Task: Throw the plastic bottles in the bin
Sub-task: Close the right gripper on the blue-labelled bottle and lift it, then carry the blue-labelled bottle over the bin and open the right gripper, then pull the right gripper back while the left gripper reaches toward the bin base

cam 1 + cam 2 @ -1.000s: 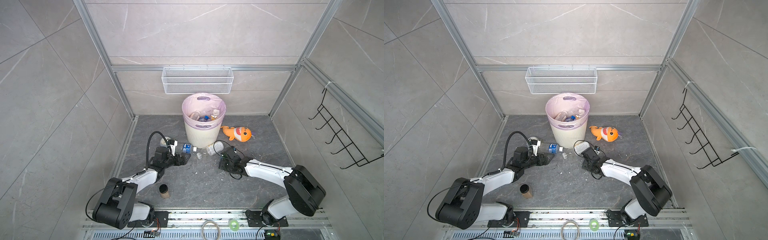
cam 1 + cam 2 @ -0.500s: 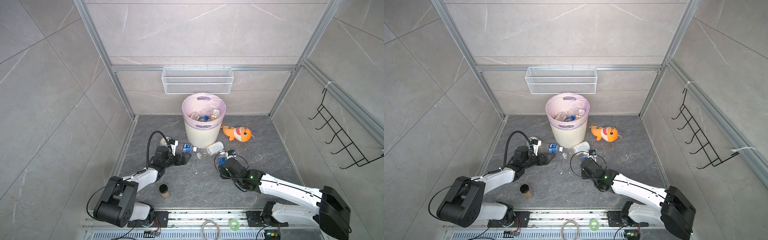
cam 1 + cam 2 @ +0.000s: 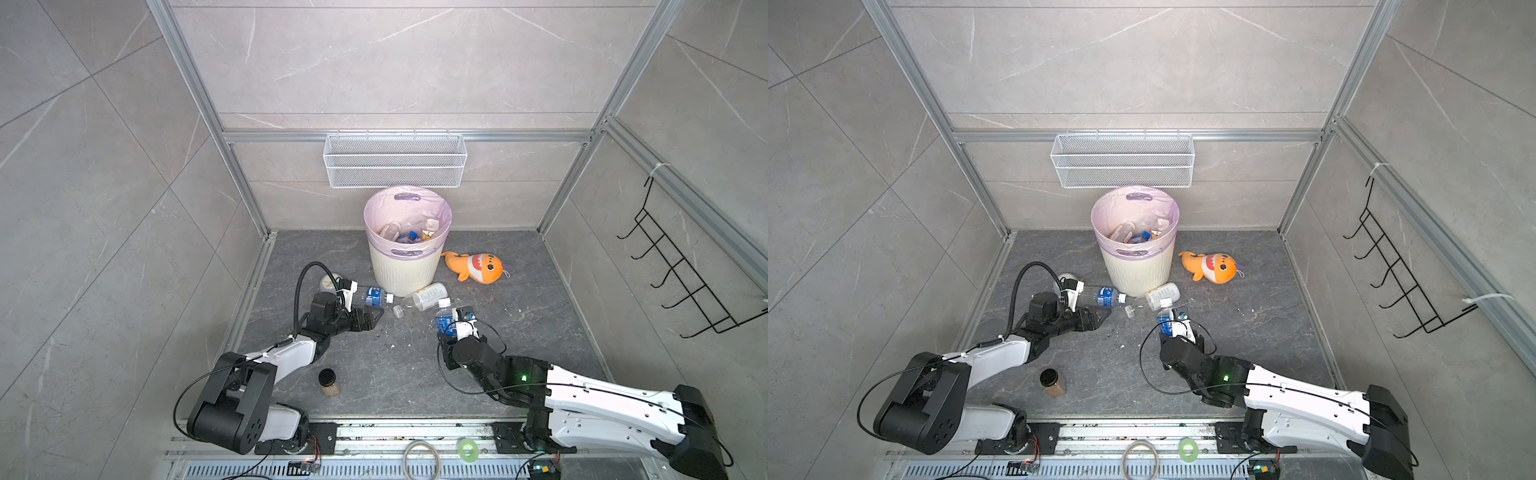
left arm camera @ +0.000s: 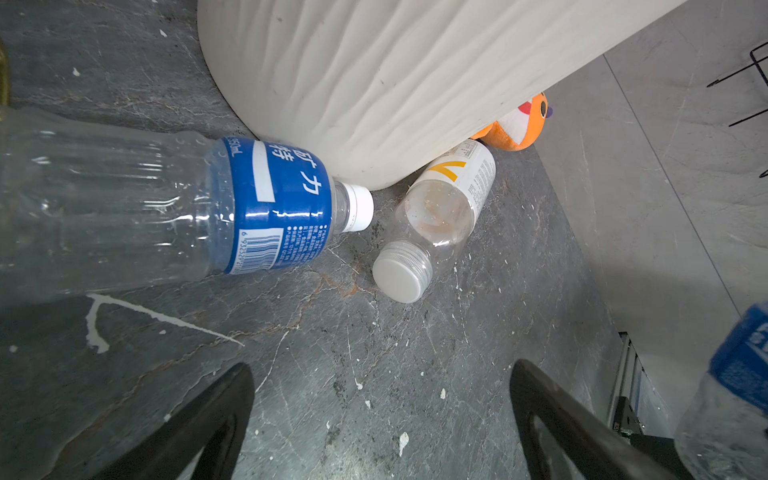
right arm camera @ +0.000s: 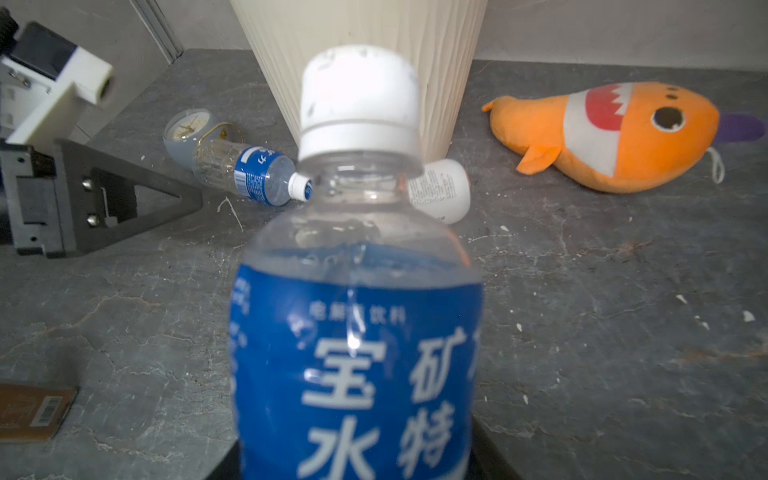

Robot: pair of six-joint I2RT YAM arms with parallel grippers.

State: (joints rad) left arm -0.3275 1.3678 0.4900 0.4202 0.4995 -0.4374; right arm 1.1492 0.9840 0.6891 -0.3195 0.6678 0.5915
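The held bottle (image 5: 357, 291), blue-labelled and white-capped, is clamped in the right gripper (image 3: 451, 336), in front of the bin (image 3: 405, 266) and apart from it. The left gripper (image 4: 380, 382) is spread wide, with nothing held. Against the bin's base a lying bottle (image 4: 174, 208) and a yellow-marked bottle (image 4: 444, 208) are seen; further bottles (image 3: 399, 232) are seen inside the bin

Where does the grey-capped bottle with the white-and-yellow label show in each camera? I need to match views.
Top view: grey-capped bottle lies at the bin's foot.
Top view: same place, by the bin.
Left wrist: mid-picture, cap toward the camera, beside the bin.
Right wrist: only its bottom end shows, behind the held bottle's neck.
Shared landmark: the bin.
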